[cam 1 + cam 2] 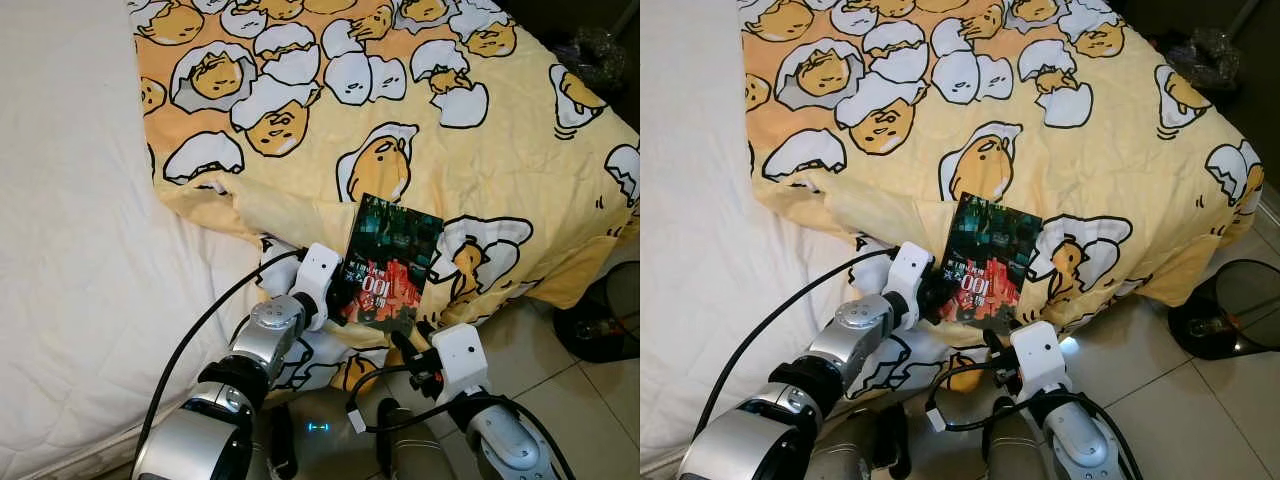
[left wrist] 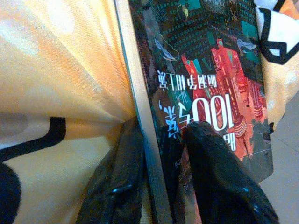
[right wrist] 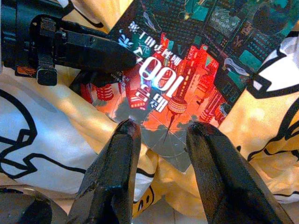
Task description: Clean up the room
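From the head views, the left gripper point(image 1: 345, 290) is at a book point(image 1: 390, 262) with a dark teal and red cover, its open fingers around the book's near left edge. The book lies just past that gripper on the yellow egg-print blanket point(image 1: 500, 150) at the corner of the bed. The right gripper point(image 1: 410, 345) sits just below the book's near edge, above the tiled floor point(image 1: 570, 390). White bedding point(image 1: 70, 250) spreads out to the left gripper's outer side.

The left wrist view shows one black finger point(image 2: 219, 177) over the cover and the other point(image 2: 117, 186) under the book's edge, the book between them but not yet clamped.

In the right wrist view the two fingers point(image 3: 117, 172) stand apart with nothing between them, tips just short of the book's lower corner, the left gripper across from them.
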`<state>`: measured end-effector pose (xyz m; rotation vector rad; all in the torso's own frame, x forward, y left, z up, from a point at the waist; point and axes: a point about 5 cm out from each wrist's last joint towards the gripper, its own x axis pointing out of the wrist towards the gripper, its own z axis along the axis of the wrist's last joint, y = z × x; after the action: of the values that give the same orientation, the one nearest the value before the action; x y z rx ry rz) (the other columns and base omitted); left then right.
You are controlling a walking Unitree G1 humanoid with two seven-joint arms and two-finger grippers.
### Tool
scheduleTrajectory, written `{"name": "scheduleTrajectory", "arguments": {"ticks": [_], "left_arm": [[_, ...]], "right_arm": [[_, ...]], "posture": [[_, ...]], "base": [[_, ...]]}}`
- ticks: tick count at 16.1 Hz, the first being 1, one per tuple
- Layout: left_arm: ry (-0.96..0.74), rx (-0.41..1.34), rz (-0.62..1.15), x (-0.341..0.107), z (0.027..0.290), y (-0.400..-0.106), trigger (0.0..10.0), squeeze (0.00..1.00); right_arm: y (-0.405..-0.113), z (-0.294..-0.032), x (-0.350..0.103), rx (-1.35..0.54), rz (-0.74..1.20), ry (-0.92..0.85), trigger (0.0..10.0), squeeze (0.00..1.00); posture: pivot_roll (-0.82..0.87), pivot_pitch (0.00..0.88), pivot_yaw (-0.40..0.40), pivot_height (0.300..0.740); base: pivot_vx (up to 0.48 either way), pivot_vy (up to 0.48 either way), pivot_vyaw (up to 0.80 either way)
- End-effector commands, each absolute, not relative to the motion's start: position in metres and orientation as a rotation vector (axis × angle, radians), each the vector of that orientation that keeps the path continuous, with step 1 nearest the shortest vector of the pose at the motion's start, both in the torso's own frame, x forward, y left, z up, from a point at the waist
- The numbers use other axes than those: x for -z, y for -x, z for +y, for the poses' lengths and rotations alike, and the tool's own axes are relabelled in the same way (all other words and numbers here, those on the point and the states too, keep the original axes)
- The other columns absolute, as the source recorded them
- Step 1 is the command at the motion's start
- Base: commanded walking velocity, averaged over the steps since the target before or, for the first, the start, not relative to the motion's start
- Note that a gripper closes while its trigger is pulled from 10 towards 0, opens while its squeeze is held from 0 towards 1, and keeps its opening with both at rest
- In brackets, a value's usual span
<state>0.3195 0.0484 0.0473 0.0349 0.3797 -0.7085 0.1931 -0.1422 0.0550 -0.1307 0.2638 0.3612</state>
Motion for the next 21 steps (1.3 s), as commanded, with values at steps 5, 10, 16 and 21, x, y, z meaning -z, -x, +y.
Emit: {"name": "scheduleTrajectory", "arguments": {"ticks": [5, 10, 16, 21], "left_arm": [[0.048, 0.710, 0.387, -0.047, 0.039, -0.317, 0.0, 0.00], [0.320, 0.674, 0.228, -0.095, 0.043, -0.344, 0.0, 0.00], [0.565, 0.649, 0.028, -0.162, 0.068, -0.366, 0.0, 0.00], [0.596, 0.473, 0.094, -0.151, 0.088, -0.372, 0.0, 0.00]], "right_arm": [[-0.188, -0.143, -0.048, -0.355, 0.300, 0.132, 10.0, 0.00], [-0.188, -0.143, -0.047, -0.353, 0.302, 0.131, 10.0, 0.00], [-0.190, -0.144, -0.045, -0.351, 0.305, 0.134, 10.0, 0.00], [-0.192, -0.143, -0.044, -0.355, 0.305, 0.136, 10.0, 0.00]], "posture": [[-0.27, 0.260, 0.057, 0.723], [-0.26, 0.258, 0.060, 0.723], [-0.25, 0.252, 0.060, 0.723], [-0.24, 0.250, 0.059, 0.723]], "base": [[0.000, 0.000, 0.00], [0.000, 0.000, 0.00], [0.000, 0.000, 0.00], [0.000, 0.000, 0.00]]}}
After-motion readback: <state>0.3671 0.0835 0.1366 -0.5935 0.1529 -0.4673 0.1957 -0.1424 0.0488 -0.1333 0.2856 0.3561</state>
